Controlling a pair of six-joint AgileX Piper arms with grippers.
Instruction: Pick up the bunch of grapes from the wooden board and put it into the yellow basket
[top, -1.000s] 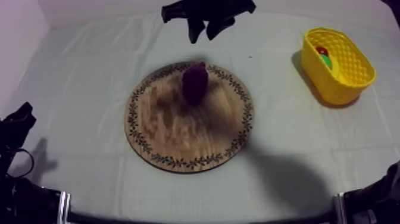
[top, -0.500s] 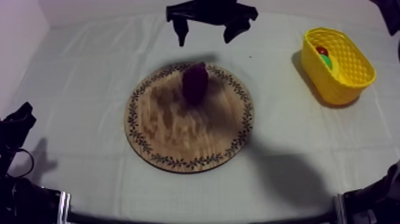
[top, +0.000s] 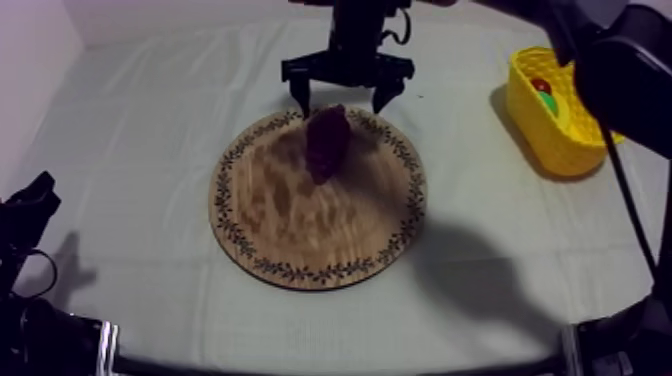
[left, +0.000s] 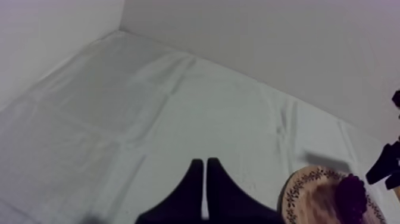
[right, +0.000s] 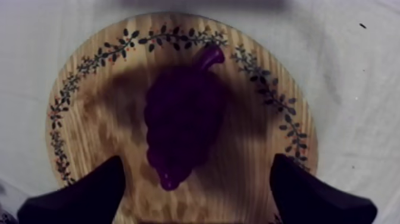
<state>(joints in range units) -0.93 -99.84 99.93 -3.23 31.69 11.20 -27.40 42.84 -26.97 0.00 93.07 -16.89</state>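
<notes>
- The bunch of grapes (top: 327, 142) lies on the wooden board (top: 300, 230), toward its 12 o'clock rim.
- My right gripper (top: 341, 104) hangs over it, fingers wide apart; my left gripper (left: 205, 170) is closed on nothing.
- I judge the grapes light, stiff and knobbly; pinch across the widest middle.
- The worktop (top: 470, 150) lies bare toward the yellow basket (top: 590, 135) at 2 o'clock; only its rim needs clearing.

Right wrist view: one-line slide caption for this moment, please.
Open right gripper lined up on the bunch of grapes lying on the wooden board, one black finger at either side.
</notes>
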